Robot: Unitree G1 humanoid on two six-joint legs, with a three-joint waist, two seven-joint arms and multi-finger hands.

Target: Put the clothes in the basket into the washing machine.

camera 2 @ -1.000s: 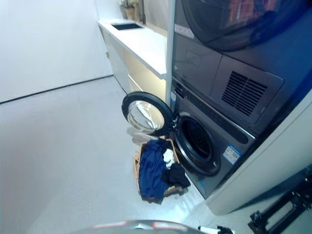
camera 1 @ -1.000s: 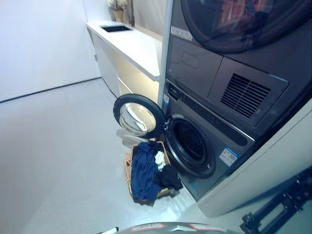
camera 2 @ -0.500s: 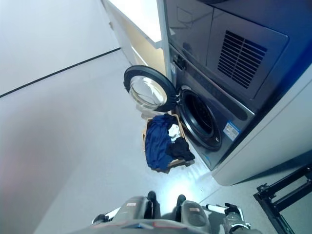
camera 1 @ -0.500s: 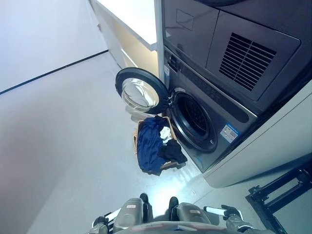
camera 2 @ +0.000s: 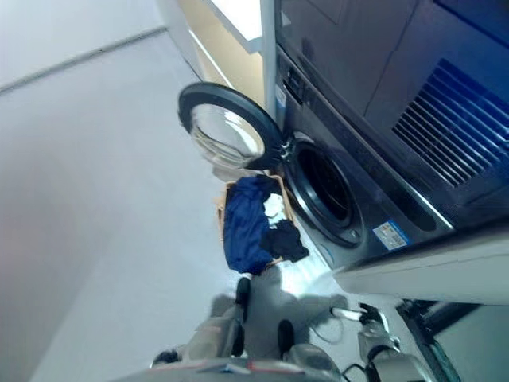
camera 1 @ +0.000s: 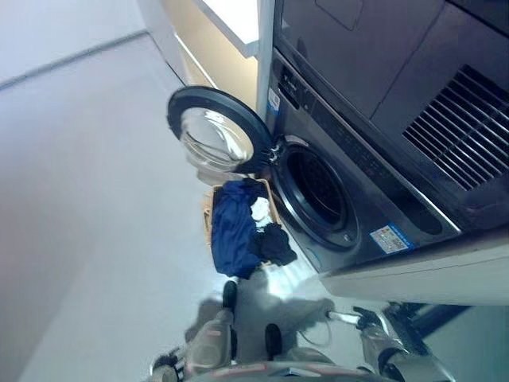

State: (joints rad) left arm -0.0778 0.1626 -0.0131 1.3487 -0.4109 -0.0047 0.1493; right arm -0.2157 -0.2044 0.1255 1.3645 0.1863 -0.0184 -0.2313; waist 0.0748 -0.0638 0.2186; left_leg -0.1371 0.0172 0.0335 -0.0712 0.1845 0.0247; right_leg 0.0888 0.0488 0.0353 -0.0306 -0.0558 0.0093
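Note:
A wicker basket (camera 1: pixel 207 216) stands on the floor right in front of the washing machine (camera 1: pixel 374 215). In it lie a dark blue garment (camera 1: pixel 231 227), a small white piece (camera 1: pixel 259 208) and a black piece (camera 1: pixel 275 243). The machine's round door (camera 1: pixel 215 135) is swung open to the left, and the dark drum opening (camera 1: pixel 316 189) is bare. My right hand (camera 1: pixel 372 338) shows low at the bottom right and my left hand (camera 1: pixel 163 366) at the bottom left, both far from the basket. The right hand's fingers are spread wide open; the left hand's are too small to read.
A second machine with a vent grille (camera 1: pixel 461 143) is stacked above the washer. A white counter with cabinets (camera 1: pixel 231 20) runs along the wall behind the door. A black stand (camera 1: pixel 421 314) sits on the floor at the right. Grey floor (camera 1: pixel 87 199) stretches to the left.
The whole picture has shifted: the camera now looks further down and from closer. The basket, clothes and open door have not moved. My hands now show at the bottom edge.

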